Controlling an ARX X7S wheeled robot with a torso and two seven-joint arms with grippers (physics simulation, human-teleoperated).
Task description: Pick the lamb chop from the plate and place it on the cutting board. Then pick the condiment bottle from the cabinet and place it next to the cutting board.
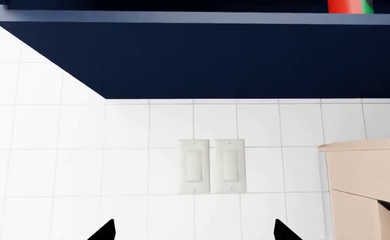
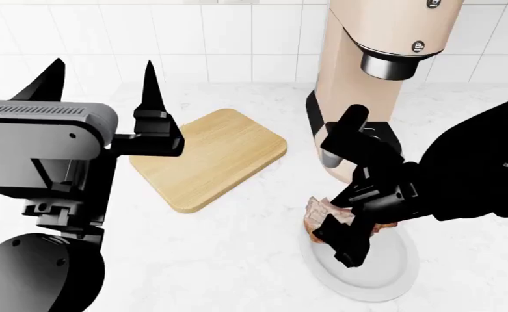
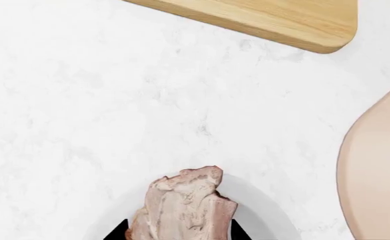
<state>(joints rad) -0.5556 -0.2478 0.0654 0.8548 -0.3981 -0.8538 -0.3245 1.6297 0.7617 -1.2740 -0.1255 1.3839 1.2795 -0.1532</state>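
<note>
Low and right of centre in the head view, the right claw [image 2: 351,218] is gripping the lamb chop [image 2: 323,212] over the plate [image 2: 384,276]; the cutting board [image 2: 209,156] is lying up-left, where the left claw [image 2: 102,77] is hanging released.

A pale pink lamb chop [image 3: 185,207] streaked with white fat lies on a plain white plate [image 2: 384,273] over grey-veined white marble counter [image 2: 236,260], beside a light tan wooden cutting board [image 2: 206,156], a beige coffee machine [image 2: 367,78], and a navy cabinet [image 1: 234,60] holding a red-and-green condiment bottle [image 1: 348,6].
</note>
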